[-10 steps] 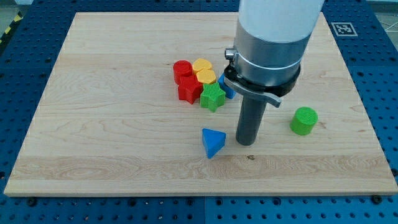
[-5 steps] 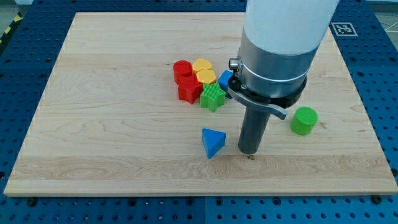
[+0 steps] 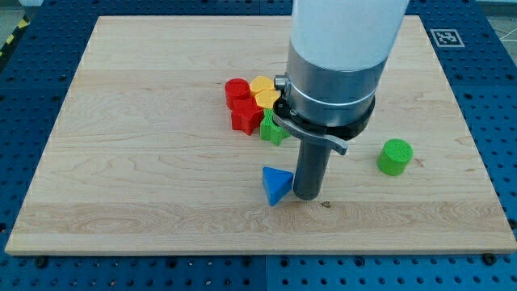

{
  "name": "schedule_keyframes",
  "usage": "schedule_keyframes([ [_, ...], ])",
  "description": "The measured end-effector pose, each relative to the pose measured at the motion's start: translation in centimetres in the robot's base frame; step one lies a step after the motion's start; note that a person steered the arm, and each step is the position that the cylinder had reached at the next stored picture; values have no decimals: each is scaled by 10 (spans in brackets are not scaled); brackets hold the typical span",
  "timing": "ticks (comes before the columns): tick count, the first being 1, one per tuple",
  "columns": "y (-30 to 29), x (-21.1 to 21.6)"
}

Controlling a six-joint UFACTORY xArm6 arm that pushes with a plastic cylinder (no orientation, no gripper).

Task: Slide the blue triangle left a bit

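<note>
Clutter sits up-view of the blue plastic triangle (image 3: 275,185): red blocks (image 3: 240,105), yellow blocks (image 3: 263,91), green star block (image 3: 273,129); green cylinder (image 3: 394,157) lies rightward. My tip (image 3: 306,196), jawless, stands upright just right of the triangle.

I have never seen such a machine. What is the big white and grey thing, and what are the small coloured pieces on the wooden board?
It is a robot arm seen by one camera; where the camera is mounted is not known. The arm ends in a dark rod, and its tip slides on the wooden board to push blocks. It holds nothing. The tip stands just at the view's right of the blue triangle. Behind, toward the view's top, lies a cluster: red blocks, yellow blocks, and a green block partly hidden by the arm. A green cylinder stands alone at the view's right.
</note>
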State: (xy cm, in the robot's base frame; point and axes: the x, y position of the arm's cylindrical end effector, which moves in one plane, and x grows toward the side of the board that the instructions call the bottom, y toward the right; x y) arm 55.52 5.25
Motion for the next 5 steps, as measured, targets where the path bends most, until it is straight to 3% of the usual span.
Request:
schedule_keyframes([
  [5, -1, -5],
])
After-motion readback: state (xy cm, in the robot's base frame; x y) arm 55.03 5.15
